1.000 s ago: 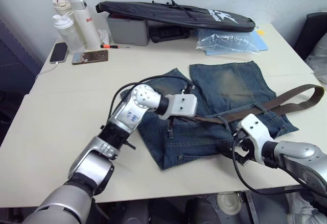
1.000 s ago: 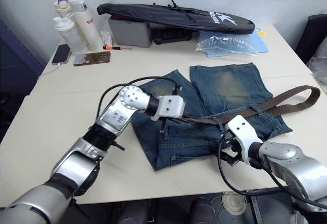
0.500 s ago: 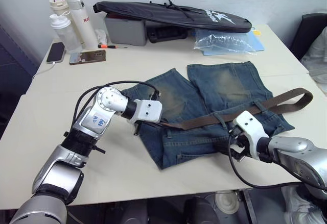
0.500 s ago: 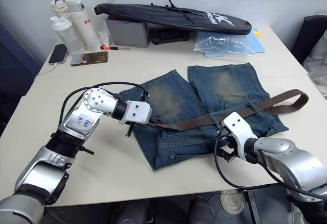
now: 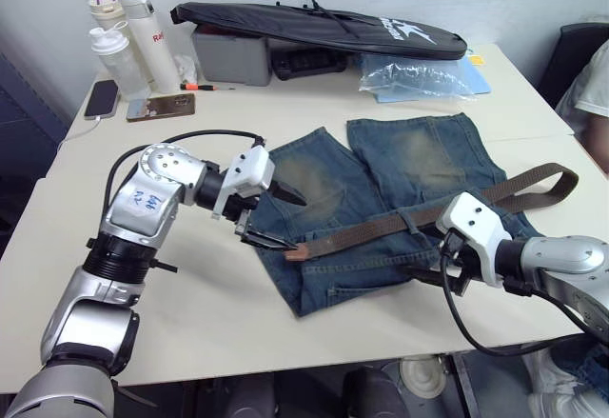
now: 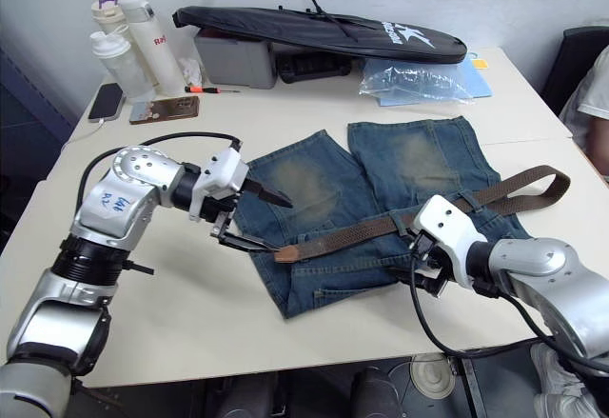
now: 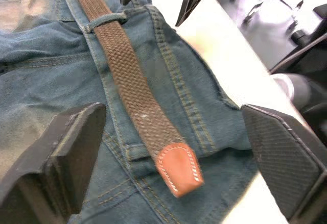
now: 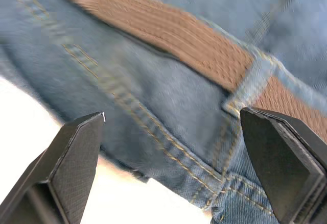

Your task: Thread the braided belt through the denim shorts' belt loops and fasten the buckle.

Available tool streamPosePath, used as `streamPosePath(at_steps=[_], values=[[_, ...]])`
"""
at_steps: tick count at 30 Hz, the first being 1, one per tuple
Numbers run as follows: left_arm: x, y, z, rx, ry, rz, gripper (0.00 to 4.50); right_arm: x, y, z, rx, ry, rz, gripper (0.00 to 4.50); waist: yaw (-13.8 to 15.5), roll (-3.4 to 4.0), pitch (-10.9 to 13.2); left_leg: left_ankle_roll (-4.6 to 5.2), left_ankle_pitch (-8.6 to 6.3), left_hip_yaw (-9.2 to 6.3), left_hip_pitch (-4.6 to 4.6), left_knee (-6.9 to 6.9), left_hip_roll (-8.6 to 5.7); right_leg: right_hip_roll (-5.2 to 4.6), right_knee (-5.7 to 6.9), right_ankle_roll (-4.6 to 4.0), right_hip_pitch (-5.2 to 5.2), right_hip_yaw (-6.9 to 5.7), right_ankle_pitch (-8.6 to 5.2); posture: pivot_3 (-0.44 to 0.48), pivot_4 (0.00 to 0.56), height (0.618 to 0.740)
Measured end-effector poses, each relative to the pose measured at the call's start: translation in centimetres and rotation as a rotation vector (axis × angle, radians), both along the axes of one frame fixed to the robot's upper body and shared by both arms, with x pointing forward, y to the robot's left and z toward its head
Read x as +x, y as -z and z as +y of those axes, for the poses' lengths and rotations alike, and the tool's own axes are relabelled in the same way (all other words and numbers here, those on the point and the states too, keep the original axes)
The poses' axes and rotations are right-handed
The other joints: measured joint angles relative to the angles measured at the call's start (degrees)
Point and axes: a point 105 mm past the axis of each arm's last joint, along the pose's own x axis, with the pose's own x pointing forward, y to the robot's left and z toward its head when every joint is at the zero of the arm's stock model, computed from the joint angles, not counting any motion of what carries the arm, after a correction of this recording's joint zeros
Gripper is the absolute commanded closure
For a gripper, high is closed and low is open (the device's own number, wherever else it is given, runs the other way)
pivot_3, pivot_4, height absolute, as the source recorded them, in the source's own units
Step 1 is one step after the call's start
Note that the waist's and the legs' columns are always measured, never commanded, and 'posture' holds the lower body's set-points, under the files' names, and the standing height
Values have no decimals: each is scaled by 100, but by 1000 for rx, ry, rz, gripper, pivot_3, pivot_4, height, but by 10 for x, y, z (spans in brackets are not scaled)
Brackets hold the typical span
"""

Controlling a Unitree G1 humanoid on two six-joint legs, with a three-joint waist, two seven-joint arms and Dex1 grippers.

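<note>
The denim shorts (image 5: pixel 400 166) lie flat on the table, waistband toward me. The braided belt (image 5: pixel 433 216) runs along the waistband under a belt loop (image 7: pixel 104 22) and another belt loop (image 8: pixel 244 88). Its reddish tip (image 5: pixel 297 251) rests on the denim near the shorts' left edge, and its far end folds back at the right (image 5: pixel 561 178). My left gripper (image 5: pixel 274 218) stands open just left of the tip, touching nothing. My right gripper (image 5: pixel 428 266) hovers open over the waistband and belt. The buckle is hidden.
A long black bag (image 5: pixel 324 26), a grey box (image 5: pixel 233 56), bottles (image 5: pixel 133 37), phones (image 5: pixel 162 107) and a plastic bag (image 5: pixel 423 75) line the far side. A person's sleeve (image 5: pixel 592 94) shows at the right edge. The table's front edge is close below the shorts.
My left gripper pulled the belt tip leftward along the waistband, then opened and let it go; the tip now lies on the denim. The right gripper stayed open.
</note>
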Motion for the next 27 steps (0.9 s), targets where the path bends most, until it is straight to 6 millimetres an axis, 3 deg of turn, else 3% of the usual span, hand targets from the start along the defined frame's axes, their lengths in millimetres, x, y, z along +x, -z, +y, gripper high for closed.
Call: streamPosePath(at_steps=[4,7,11,13,14,16,17,20,27], values=[[3,-7,3,-6,-20,-6,41,-3,1,8,-59,-93,-23,0,2,-5,1,-1,0,0,2,0,1,1,-4,0,2,0,0,0,150,658],[7,-7,2,4,-53,-33,41,-8,23,24,-122,-205,-3,0,23,-7,2,-2,1,0,0,5,-2,-6,-4,0,3,1,0,0,150,658],[7,-4,0,9,-59,-38,0,0,38,23,-171,-203,-6,1100,8,-10,1,-2,1,5,-2,10,-4,-8,0,0,1,5,0,0,150,658],[5,-3,-1,12,-55,-39,0,4,47,18,-198,-187,5,1861,10,-9,1,-2,0,4,-1,10,-4,-8,2,0,1,5,0,0,150,658],[3,0,-1,13,-57,-30,0,7,52,15,-226,-181,-2,2504,16,-9,0,-2,0,3,-1,12,-3,-7,5,0,0,4,0,0,150,658],[2,0,-2,12,-63,-27,0,14,51,9,-249,-172,-26,2976,17,-9,0,-3,1,2,-1,15,-2,-6,5,0,2,3,0,0,150,658],[0,0,-3,13,-61,-31,0,18,52,6,-261,-167,-38,3589,20,-8,0,-3,1,2,1,18,-3,-8,4,0,6,3,0,0,150,658],[0,3,-3,11,-73,-25,0,26,50,-1,-286,-162,-72,4315,24,-8,0,-3,0,2,1,28,-4,-11,2,0,8,4,0,0,150,658],[-1,5,-8,-2,-93,-40,0,56,43,-43,-406,-97,-159,4383,24,-7,-2,-2,0,4,1,35,-8,-16,4,0,8,7,0,0,150,658]])
